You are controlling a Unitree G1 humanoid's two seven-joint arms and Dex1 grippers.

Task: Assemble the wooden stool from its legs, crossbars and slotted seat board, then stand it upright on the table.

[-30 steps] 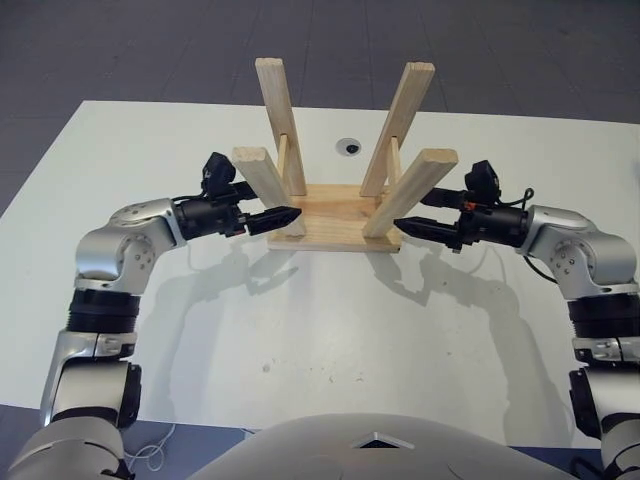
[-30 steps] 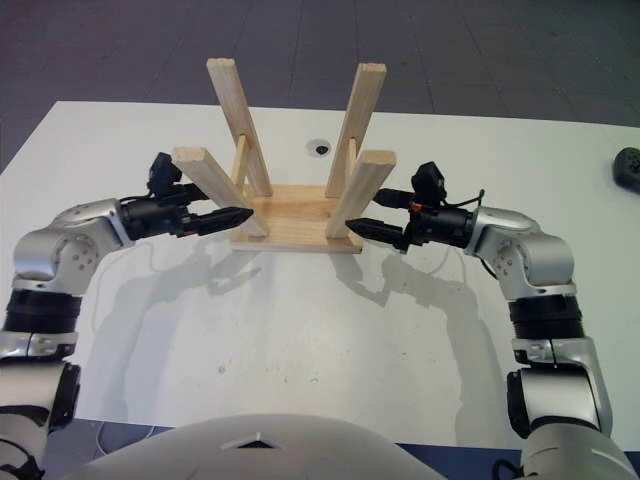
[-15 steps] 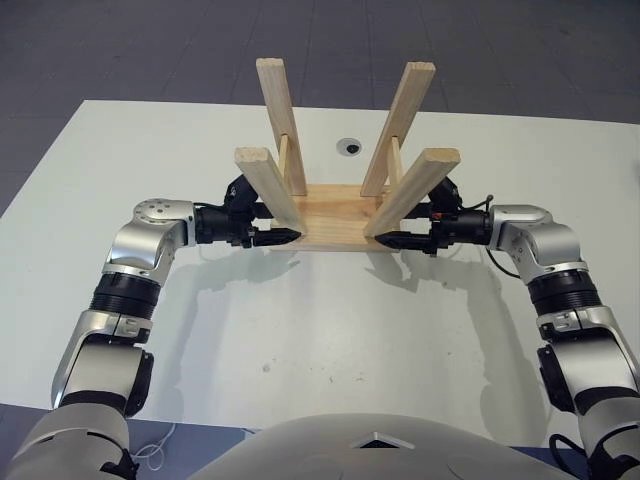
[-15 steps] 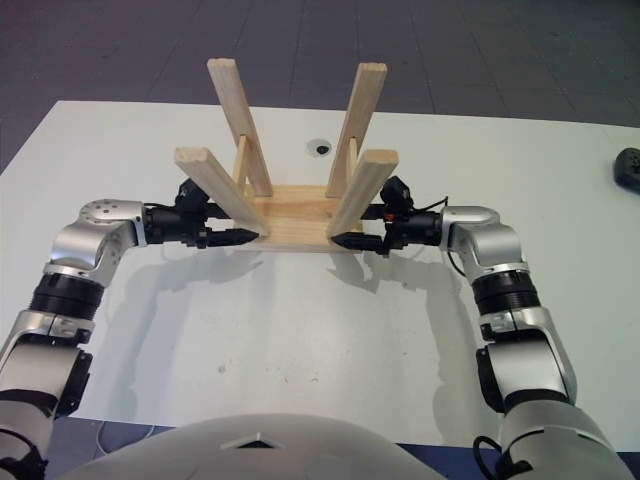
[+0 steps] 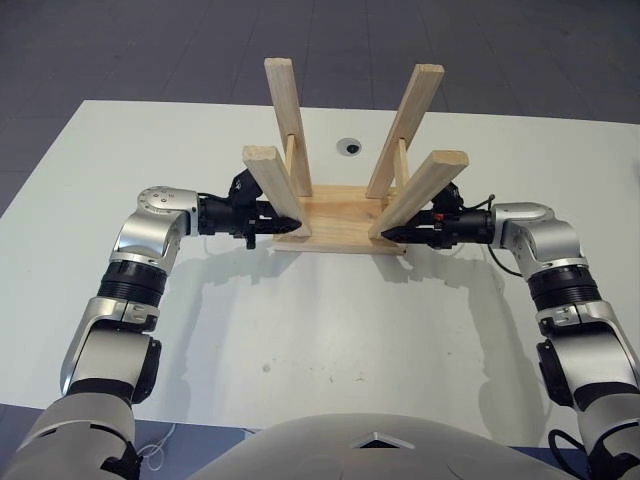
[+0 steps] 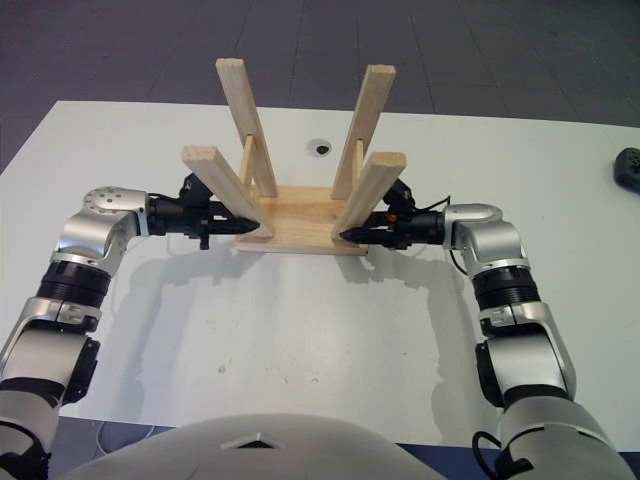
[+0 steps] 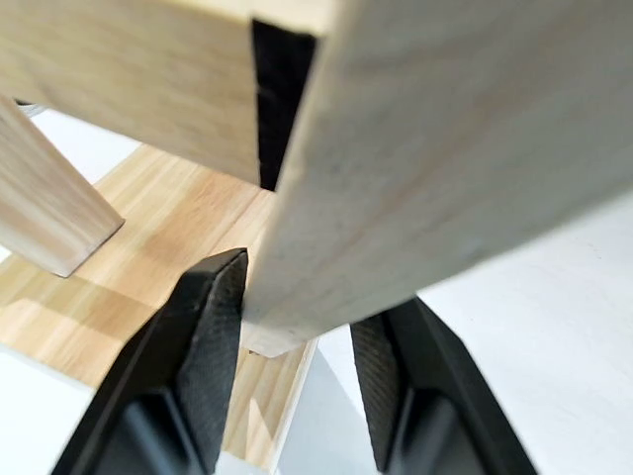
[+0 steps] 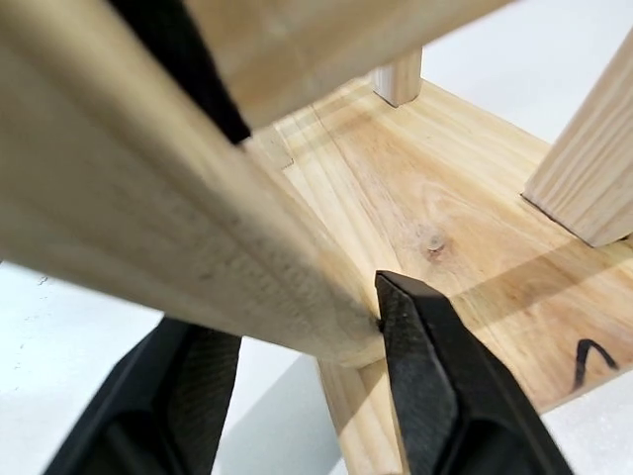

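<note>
While the stool (image 5: 345, 200) sits upside down mid-table (image 5: 320, 330), with its seat board (image 8: 445, 228) flat on the surface and four splayed legs pointing up, you have a tool where each near leg meets the board. Your left tool (image 5: 288, 227) is closed around the near-left leg (image 5: 272, 180), its fingers (image 7: 203, 336) against opposite faces. Your right tool (image 5: 390, 233) grips the near-right leg (image 5: 425, 185) the same way. Expect stiff, fairly light wood with smooth faces that may slide under the pads. I judge the joints are only slotted, so a hard pull on the legs could work them loose. Holding low, close to the board, looks sound. Turn it over slowly, both arms together.
</note>
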